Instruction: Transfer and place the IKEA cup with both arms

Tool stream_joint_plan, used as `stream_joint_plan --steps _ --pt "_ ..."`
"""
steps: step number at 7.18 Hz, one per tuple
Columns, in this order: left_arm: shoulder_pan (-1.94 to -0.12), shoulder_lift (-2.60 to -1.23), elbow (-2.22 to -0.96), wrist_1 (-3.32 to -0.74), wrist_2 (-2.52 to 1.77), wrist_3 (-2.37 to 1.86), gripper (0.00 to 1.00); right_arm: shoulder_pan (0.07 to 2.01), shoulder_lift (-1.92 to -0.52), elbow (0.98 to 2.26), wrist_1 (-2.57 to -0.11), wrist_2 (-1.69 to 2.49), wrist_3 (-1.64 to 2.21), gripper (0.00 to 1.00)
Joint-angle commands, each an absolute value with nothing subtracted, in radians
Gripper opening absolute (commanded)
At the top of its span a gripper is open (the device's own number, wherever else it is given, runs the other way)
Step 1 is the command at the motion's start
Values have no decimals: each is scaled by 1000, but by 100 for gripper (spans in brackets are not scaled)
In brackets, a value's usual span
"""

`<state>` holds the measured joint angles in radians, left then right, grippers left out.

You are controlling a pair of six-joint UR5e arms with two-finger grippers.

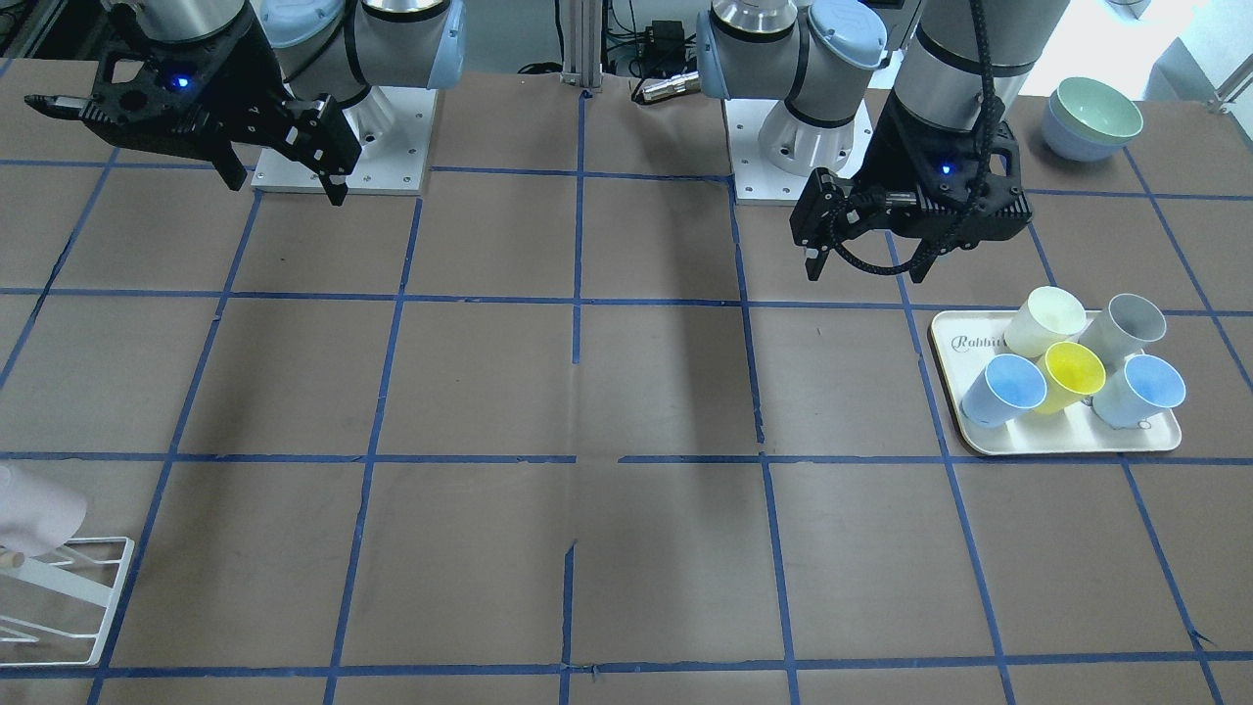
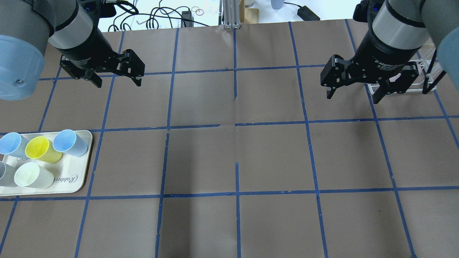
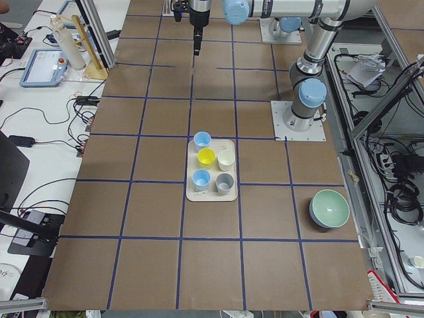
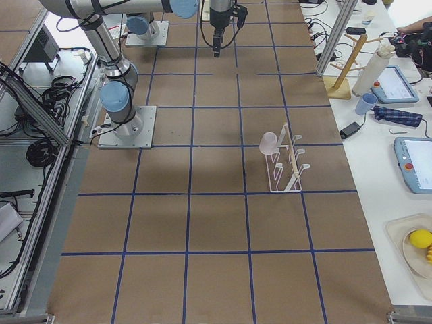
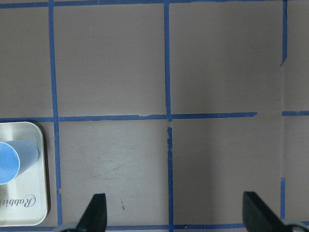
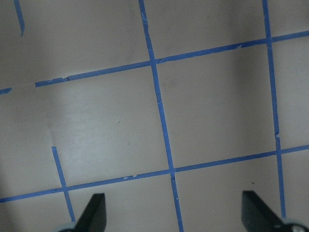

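Nearest the front camera, the IKEA cup (image 1: 39, 514) sits slanted on a white wire rack (image 1: 103, 540), its mouth direction unclear. Overhead, a cream tray (image 2: 84, 161) holds five cups; left gripper (image 2: 118, 82) and right gripper (image 2: 352, 97) both hang spread wide, empty.

Robotics lab: blue-taped grid table (image 2: 272, 154), teach pendant (image 4: 417, 174), loose cables (image 2: 157, 16), aluminium frame rail (image 2: 229, 14).
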<state>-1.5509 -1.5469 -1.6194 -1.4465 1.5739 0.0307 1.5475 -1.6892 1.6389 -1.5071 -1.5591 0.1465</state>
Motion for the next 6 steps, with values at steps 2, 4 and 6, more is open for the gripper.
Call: stream_joint_plan --steps 2,4,6 --pt "-1551 -1546 -1620 -1447 1574 31 100 1548 -1678 1643 -1511 -1555 144 100" --pt "-1551 -1546 -1620 -1447 1574 31 100 1548 -1671 1641 -1513 -1557 144 100" --pt "-1551 -1546 -1621 -1447 1574 31 100 1548 -1680 1641 -1511 -1560 161 100"
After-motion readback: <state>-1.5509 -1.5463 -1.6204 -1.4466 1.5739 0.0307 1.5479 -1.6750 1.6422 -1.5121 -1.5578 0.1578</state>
